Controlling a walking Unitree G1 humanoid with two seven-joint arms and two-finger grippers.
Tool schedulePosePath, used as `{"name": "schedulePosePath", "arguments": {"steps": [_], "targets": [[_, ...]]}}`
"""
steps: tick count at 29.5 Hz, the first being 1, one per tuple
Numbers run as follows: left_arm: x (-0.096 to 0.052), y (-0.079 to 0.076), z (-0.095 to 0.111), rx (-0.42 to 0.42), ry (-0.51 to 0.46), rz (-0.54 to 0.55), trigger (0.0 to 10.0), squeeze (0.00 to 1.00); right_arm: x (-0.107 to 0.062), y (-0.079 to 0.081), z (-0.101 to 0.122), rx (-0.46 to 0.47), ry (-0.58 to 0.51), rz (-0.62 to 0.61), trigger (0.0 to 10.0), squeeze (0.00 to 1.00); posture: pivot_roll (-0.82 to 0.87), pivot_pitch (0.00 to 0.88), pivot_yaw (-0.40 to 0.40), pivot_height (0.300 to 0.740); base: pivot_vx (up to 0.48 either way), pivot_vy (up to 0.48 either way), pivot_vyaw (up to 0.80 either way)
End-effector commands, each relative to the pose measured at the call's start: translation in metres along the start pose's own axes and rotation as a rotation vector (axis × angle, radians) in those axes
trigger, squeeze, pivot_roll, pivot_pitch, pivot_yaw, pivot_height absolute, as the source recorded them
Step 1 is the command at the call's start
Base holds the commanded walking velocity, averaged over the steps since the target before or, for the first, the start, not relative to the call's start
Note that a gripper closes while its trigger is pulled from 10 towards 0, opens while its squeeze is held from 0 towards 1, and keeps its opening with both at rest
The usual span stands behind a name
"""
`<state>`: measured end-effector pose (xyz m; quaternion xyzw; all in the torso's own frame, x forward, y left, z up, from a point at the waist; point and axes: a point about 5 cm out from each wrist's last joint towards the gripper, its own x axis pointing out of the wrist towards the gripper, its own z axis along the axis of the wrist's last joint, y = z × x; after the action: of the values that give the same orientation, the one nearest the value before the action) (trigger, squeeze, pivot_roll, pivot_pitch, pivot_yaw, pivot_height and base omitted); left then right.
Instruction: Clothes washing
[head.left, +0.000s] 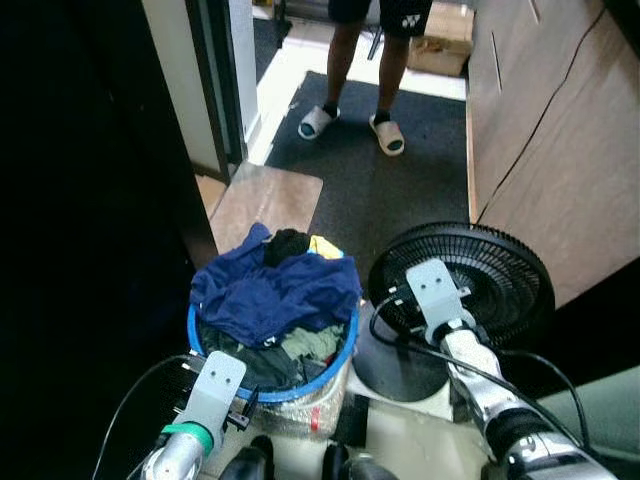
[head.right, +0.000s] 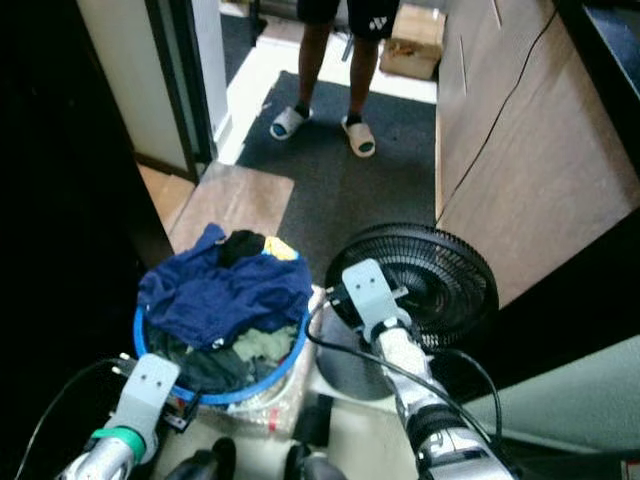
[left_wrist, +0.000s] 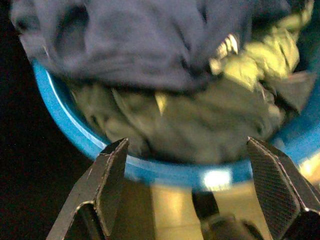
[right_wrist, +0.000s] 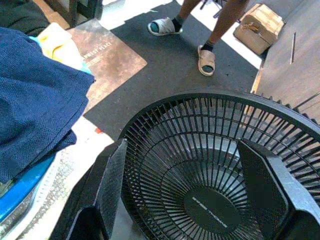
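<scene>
The blue laundry basket (head.left: 345, 345) is sitting on a bubble-wrapped package right in front of the robot, heaped with clothes, a dark blue garment (head.left: 270, 290) sprawling over the top. The left gripper (left_wrist: 192, 172) is hovering just at the basket's near rim, fingers spread wide, gripping nothing. Just beside the basket a black floor fan (head.left: 480, 280) is tilting upward, and the right gripper (right_wrist: 190, 175) is hanging over its grille, jaws parted and empty. Beyond, a person in sandals (head.left: 355, 125) is standing on a dark mat (head.left: 400, 190).
</scene>
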<state>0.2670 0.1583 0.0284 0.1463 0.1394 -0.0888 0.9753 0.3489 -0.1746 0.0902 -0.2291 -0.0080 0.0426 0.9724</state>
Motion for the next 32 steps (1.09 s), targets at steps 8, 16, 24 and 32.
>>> {"name": "schedulePosePath", "arguments": {"steps": [8, 16, 24, 32], "targets": [[0.04, 0.004, 0.038, -0.016, -0.031, 0.017, 10.0, 0.0, -0.017, 0.005, -0.025, 0.019, 0.078, -0.006, 10.0, 0.0, 0.08, 0.169, 0.016, 0.74, 0.0, 0.0, 0.0], [0.054, 0.01, 0.05, -0.016, -0.031, 0.033, 10.0, 0.0, -0.048, 0.007, -0.056, 0.039, 0.155, -0.022, 10.0, 0.0, 0.06, 0.167, 0.027, 0.74, 0.0, 0.0, 0.0], [0.059, 0.002, 0.035, 0.019, 0.069, 0.0, 10.0, 0.0, -0.055, 0.01, -0.062, 0.04, 0.174, -0.025, 10.0, 0.0, 0.04, 0.205, 0.037, 0.74, 0.0, 0.0, 0.0], [0.057, -0.01, 0.031, 0.033, 0.073, -0.041, 10.0, 0.0, -0.086, 0.03, -0.084, 0.045, 0.245, 0.063, 10.0, 0.0, 0.04, 0.257, 0.044, 0.74, 0.0, 0.0, 0.0]]}}
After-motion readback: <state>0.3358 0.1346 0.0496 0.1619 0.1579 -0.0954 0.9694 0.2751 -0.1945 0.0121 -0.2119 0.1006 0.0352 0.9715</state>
